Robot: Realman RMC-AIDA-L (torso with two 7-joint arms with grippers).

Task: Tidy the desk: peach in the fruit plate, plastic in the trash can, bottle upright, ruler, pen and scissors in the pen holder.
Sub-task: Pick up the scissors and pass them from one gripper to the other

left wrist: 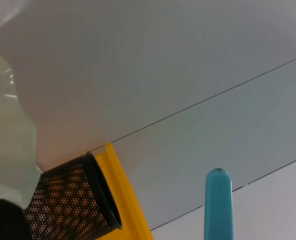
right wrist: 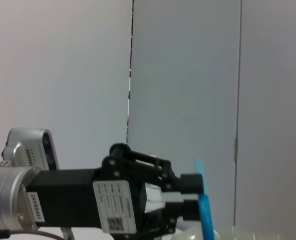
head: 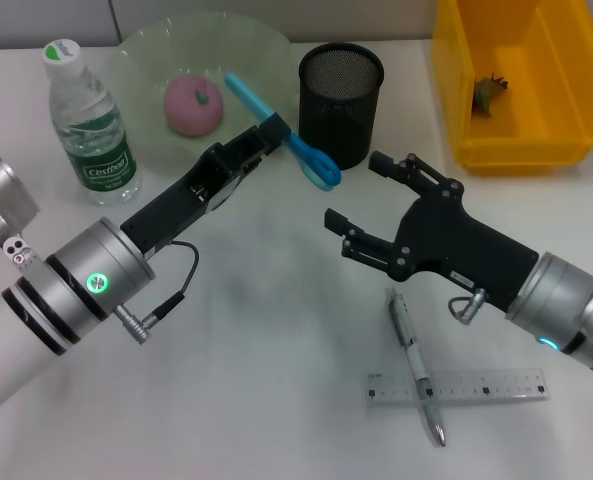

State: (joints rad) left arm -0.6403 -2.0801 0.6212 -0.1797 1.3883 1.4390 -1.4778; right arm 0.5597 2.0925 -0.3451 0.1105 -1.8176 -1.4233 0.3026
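Pen (head: 414,366) lying across ruler (head: 458,387), just in front of right gripper (head: 354,198), fingers spread wide, holding nothing. Left gripper (head: 272,131) clamped on scissors (head: 281,129), raised beside holder (head: 340,102), handles hanging low, presumably for lowering in. Beyond: peach (head: 194,103) in plate (head: 141,70), bottle (head: 89,122) upright.
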